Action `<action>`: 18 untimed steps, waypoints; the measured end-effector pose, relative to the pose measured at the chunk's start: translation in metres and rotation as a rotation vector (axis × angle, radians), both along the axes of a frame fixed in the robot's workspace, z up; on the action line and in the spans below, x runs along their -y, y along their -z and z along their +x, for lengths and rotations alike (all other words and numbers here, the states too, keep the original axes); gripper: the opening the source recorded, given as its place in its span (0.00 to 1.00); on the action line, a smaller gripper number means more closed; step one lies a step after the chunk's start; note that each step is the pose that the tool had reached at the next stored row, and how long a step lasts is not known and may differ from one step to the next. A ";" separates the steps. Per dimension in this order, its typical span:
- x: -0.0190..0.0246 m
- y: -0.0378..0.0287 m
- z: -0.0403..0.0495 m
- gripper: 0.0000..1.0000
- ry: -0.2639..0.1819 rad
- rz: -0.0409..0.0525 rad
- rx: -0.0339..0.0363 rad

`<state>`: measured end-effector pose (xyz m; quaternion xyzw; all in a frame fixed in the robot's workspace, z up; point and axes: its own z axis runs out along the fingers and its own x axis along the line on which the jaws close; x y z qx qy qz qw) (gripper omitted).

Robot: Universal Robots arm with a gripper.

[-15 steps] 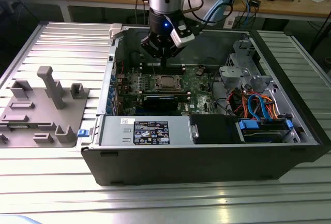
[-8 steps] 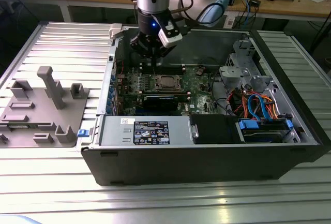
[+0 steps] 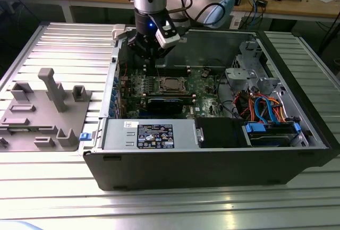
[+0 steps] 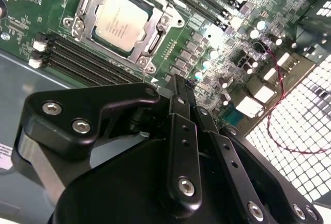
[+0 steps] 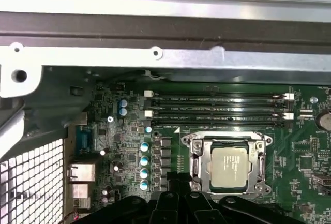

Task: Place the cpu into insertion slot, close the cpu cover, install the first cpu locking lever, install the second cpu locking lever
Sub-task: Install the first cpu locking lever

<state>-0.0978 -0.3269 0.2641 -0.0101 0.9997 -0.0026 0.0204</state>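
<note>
The cpu (image 3: 171,85) (image 4: 121,18) (image 5: 231,168), a small silver-grey square, lies in the insertion slot (image 5: 202,168) on the green motherboard. The cpu cover (image 4: 161,23) (image 5: 230,142), a silver frame, lies flat around the chip. A thin metal lever stands up at the frame's side. My gripper (image 3: 155,64) (image 4: 177,85) (image 5: 173,181) hangs above the board, a little to the exterior view's left of the socket and apart from it. Its black fingers (image 4: 181,131) are shut together with nothing between them.
The open computer case (image 3: 212,166) holds a labelled power supply (image 3: 154,134), a long black module (image 3: 167,103), and a drive bay with blue and orange cables (image 3: 265,113). Long memory slots (image 5: 217,107) run beside the socket. A grey fixture tray (image 3: 45,108) sits at the exterior view's left.
</note>
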 end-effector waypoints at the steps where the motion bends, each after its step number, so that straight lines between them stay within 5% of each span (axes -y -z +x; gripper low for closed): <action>1: -0.0008 0.0002 -0.0002 0.11 0.000 0.0008 0.0000; 18: -0.0135 0.0037 -0.0013 0.11 -0.009 0.0054 0.0000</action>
